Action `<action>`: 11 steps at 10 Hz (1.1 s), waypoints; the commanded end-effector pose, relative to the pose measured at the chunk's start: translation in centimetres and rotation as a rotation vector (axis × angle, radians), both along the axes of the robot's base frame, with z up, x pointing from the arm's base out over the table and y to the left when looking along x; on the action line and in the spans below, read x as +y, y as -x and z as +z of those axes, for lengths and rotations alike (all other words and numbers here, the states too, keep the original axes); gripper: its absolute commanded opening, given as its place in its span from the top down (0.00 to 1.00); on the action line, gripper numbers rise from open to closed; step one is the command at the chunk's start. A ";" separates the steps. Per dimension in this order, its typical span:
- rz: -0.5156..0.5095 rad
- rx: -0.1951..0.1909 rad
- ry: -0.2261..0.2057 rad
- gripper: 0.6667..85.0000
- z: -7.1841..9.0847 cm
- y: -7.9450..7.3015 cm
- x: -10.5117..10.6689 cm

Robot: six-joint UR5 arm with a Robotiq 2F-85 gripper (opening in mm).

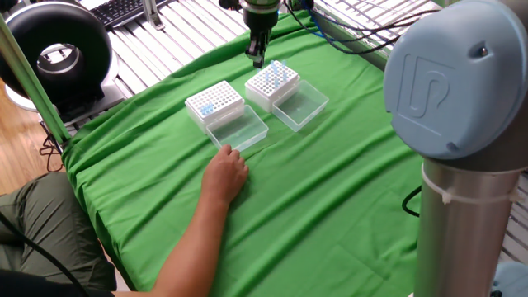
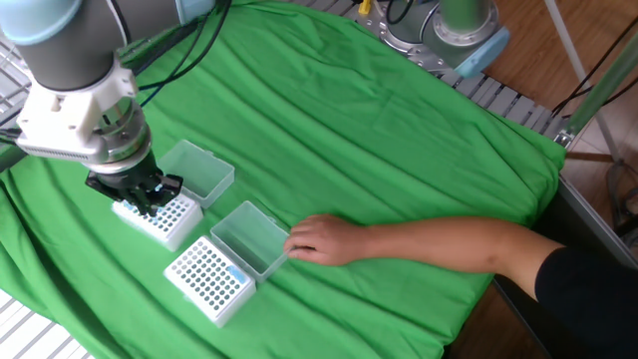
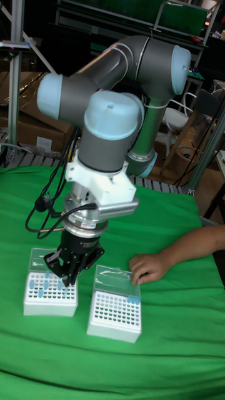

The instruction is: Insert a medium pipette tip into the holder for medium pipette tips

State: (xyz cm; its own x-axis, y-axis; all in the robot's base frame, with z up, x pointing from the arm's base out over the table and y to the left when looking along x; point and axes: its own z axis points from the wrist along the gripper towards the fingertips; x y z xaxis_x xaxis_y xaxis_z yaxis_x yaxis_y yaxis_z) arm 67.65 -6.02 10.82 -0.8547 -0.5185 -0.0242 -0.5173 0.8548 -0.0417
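Note:
Two alike white racks lie on the green cloth, each with its clear lid open. The far rack (image 1: 271, 81) (image 2: 164, 221) (image 3: 50, 300) carries several blue tips. The near rack (image 1: 213, 101) (image 2: 204, 281) (image 3: 114, 315) has a few blue tips at one corner. Which one is the holder for medium pipette tips I cannot tell. My gripper (image 1: 258, 59) (image 2: 143, 204) (image 3: 67, 280) hangs just above the far rack's edge, fingers close together. A blue pipette tip can be made out between them.
A person's hand (image 1: 224, 173) (image 2: 319, 239) (image 3: 147, 269) rests on the cloth, touching the near rack's open lid (image 1: 237, 130). The far rack's lid (image 1: 299, 106) lies beside it. A black ring-shaped device (image 1: 58, 49) and a keyboard (image 1: 124, 10) sit beyond the cloth's edge.

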 end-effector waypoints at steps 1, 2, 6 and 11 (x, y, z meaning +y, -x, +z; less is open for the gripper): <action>-0.015 0.019 0.024 0.94 3.0 0.4 1.0; -0.021 0.029 0.030 0.94 3.7 0.6 1.5; -0.084 0.058 -0.023 0.94 5.1 1.2 7.2; -0.094 0.044 -0.037 0.96 4.0 1.9 12.7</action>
State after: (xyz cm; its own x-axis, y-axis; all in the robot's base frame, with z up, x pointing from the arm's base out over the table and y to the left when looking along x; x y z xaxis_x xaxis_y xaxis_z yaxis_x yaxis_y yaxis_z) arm 66.03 3.91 15.15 -0.8976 -0.4406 0.0131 -0.4406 0.8977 0.0014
